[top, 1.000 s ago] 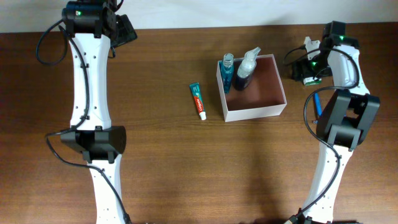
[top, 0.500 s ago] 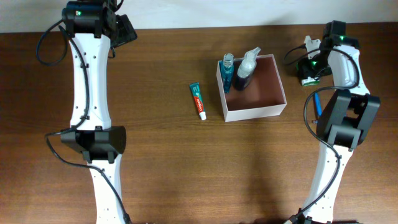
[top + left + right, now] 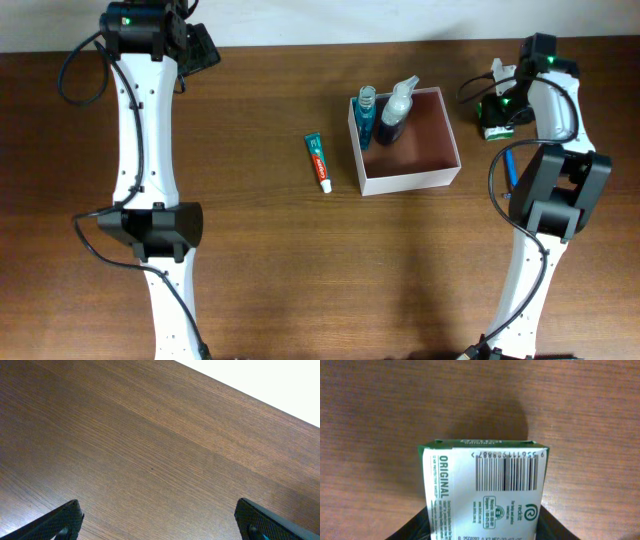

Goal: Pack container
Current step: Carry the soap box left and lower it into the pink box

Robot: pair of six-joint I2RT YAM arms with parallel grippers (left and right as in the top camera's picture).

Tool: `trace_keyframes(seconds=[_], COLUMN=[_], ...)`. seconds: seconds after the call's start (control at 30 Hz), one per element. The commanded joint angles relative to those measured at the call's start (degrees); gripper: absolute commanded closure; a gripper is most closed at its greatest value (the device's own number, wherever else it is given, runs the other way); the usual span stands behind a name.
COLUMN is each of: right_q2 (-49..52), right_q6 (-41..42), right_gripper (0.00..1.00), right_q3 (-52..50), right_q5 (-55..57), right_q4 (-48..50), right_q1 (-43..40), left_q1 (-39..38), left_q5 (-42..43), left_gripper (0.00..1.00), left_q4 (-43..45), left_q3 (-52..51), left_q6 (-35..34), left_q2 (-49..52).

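Observation:
The container [image 3: 411,183], a square white-walled box with a reddish-brown inside, sits mid-table. A blue bottle [image 3: 366,112] and a spray bottle [image 3: 396,110] stand in its far left corner. A green-and-white packet [image 3: 485,485] with a barcode fills the right wrist view. My right gripper [image 3: 485,522] is shut on it, one dark finger pressed against each side. From overhead the packet [image 3: 494,122] and right gripper [image 3: 498,105] are right of the container, apart from it. My left gripper [image 3: 160,520] is open over bare wood at the far left corner [image 3: 205,45].
A green-and-red toothpaste tube [image 3: 318,162] lies on the table left of the container. A slim blue item [image 3: 509,168] lies by the right arm, partly hidden by it. The table's far edge runs just behind both grippers.
My right gripper has closed onto the green-and-white packet. The left arm has not moved.

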Motion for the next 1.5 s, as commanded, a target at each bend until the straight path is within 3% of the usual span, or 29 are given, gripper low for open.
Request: trace_keyframes(seconds=[0.0, 0.27, 0.6, 1.0, 1.47], right_q2=[-8.2, -16.2, -21.7, -20.44, -20.13], right_q6=[2.47, 6.01, 10.88, 15.54, 15.28], right_gripper=[0.54, 0.54, 0.54, 0.53, 0.53], right_q3=[4.96, 11.58, 11.67, 6.12, -10.6], right_q5=[-0.57, -0.79, -1.51, -3.5, -6.01], right_q4=[-2.23, -16.61, -29.33, -25.51, -12.35], right_q1=[-0.04, 2.08, 7.67, 12.17, 15.72], left_q1=[0.2, 0.2, 0.2, 0.2, 0.2], left_q5=[-0.02, -0.02, -0.02, -0.02, -0.02], left_gripper=[0.01, 0.01, 0.0, 0.01, 0.0], left_q4=[0.09, 0.09, 0.09, 0.09, 0.09], left_q3=[-0.15, -0.15, -0.15, -0.15, -0.15], left_q6=[-0.5, -0.5, -0.5, -0.5, -0.5], left_q2=[-1.6, -1.6, -1.6, -1.6, -1.6])
